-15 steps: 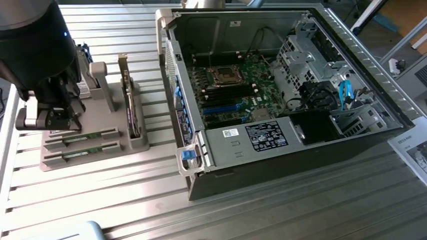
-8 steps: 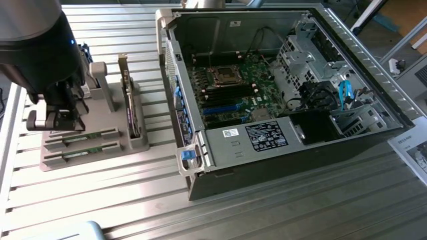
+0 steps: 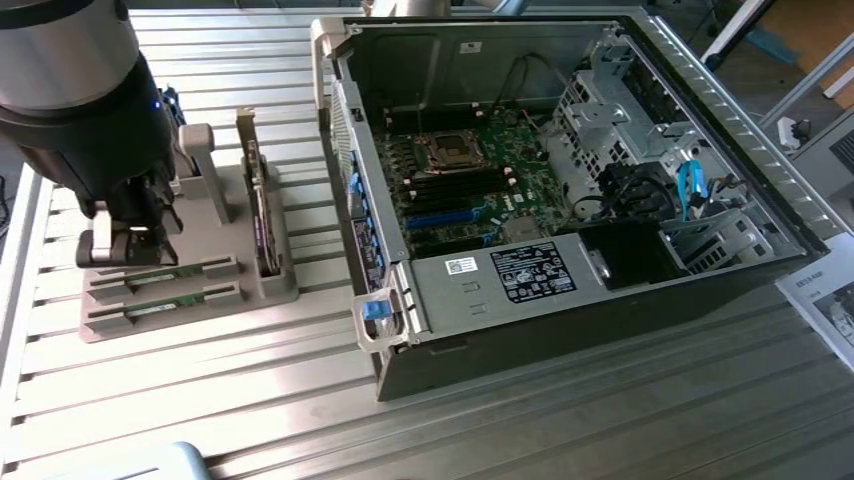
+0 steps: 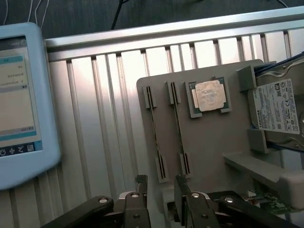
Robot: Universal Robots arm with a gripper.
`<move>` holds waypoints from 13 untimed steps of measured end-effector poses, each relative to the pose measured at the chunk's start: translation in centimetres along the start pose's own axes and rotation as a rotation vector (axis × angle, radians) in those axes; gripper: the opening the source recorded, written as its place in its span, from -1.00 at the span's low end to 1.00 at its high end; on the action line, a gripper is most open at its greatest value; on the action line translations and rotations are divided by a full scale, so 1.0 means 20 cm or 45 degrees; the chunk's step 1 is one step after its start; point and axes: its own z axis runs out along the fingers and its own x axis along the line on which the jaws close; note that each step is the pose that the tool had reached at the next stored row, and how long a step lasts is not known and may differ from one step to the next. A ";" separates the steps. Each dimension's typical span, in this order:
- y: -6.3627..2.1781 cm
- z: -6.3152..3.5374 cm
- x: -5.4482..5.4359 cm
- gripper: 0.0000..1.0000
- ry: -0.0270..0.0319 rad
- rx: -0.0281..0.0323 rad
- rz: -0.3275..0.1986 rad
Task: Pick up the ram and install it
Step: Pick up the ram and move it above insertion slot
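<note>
Two slim green ram sticks stand on edge in slots of a grey holder (image 3: pixel 200 300): one ram stick (image 3: pixel 171 279) and a second ram stick (image 3: pixel 158 312) just in front of it. In the wrist view they appear edge-on as thin lines, the first ram stick (image 4: pixel 155 130) and the second (image 4: pixel 179 126). My gripper (image 3: pixel 127 245) hangs over the holder's end towards the exterior view's left. It is open (image 4: pixel 159 190) with nothing between its fingers (image 4: pixel 137 190), well above the sticks. The motherboard (image 3: pixel 467 190) lies inside the open computer case (image 3: pixel 694 290).
An upright expansion card (image 3: pixel 264 215) stands in the holder beside the sticks. A square silver CPU (image 4: pixel 209 95) and a hard drive (image 4: pixel 278 104) rest on the same holder. A blue-framed tablet (image 4: pixel 21 104) lies on the slatted metal table (image 3: pixel 267 380).
</note>
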 end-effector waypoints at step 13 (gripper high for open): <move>0.026 0.110 -0.01 -0.28 -0.0240 -0.0044 -0.110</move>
